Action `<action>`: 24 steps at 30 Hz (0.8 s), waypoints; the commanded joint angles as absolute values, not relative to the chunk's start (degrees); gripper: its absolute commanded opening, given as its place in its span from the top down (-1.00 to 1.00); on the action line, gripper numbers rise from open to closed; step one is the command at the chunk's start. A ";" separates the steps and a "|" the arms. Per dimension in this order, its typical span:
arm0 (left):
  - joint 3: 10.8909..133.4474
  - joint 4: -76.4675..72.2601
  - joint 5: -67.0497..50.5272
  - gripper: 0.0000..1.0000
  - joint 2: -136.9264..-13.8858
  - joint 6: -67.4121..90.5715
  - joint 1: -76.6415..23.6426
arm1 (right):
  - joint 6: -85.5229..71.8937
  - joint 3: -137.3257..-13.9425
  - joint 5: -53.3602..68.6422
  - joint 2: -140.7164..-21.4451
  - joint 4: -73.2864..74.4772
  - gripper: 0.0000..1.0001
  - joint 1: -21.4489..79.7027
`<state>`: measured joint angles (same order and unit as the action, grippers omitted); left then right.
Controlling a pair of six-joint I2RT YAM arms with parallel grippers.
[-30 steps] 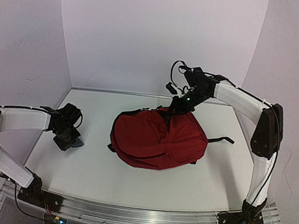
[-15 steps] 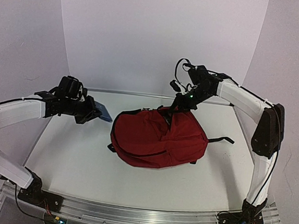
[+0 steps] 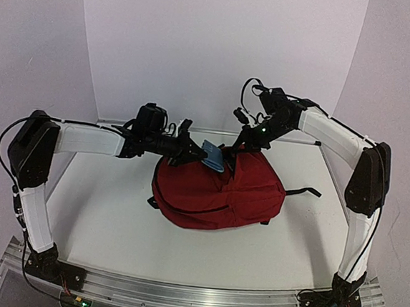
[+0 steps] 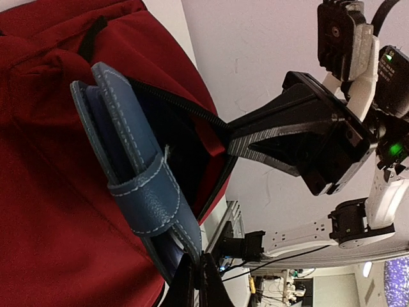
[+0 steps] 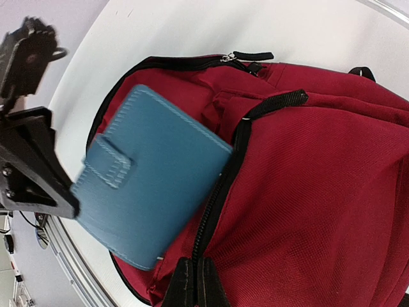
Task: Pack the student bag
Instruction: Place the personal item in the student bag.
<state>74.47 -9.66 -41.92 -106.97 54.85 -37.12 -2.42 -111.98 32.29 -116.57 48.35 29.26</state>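
Note:
The student bag [image 3: 220,191] lies in the middle of the table, dark red, with its zipped mouth facing the back. My right gripper [image 3: 240,146] is shut on the bag's zipper edge [image 5: 220,192] and holds the flap up; its fingertips [image 5: 185,281] pinch the fabric. A blue case [image 3: 212,155] with a stitched strap hangs at the mouth, and my left gripper [image 3: 191,151] is shut on its end. In the left wrist view the case [image 4: 128,166] points into the dark opening of the bag [image 4: 51,224]. In the right wrist view the case [image 5: 147,185] covers most of the opening.
A black strap [image 3: 303,191] trails from the bag toward the right. The white table [image 3: 98,223] is walled at the back and both sides. A metal rail [image 3: 192,296] runs along the front edge by the arm bases.
My left arm has swung from the table's left side up and to the right, carrying the blue case to the bag's mouth. The right gripper has stayed holding the flap.

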 commanded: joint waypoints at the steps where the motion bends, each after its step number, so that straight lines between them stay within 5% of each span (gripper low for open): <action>1: 77.37 -22.57 -47.93 1.00 -110.81 59.76 -37.34 | -2.53 -115.03 33.52 -114.56 47.02 1.00 28.78; 24: 80.90 -30.80 -46.98 0.99 -125.07 70.25 -42.27 | -5.97 -114.23 37.02 -114.17 45.82 1.00 28.92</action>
<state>78.74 -32.79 -46.98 -123.29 68.46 -41.58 -4.73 -112.18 33.12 -116.57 48.47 28.39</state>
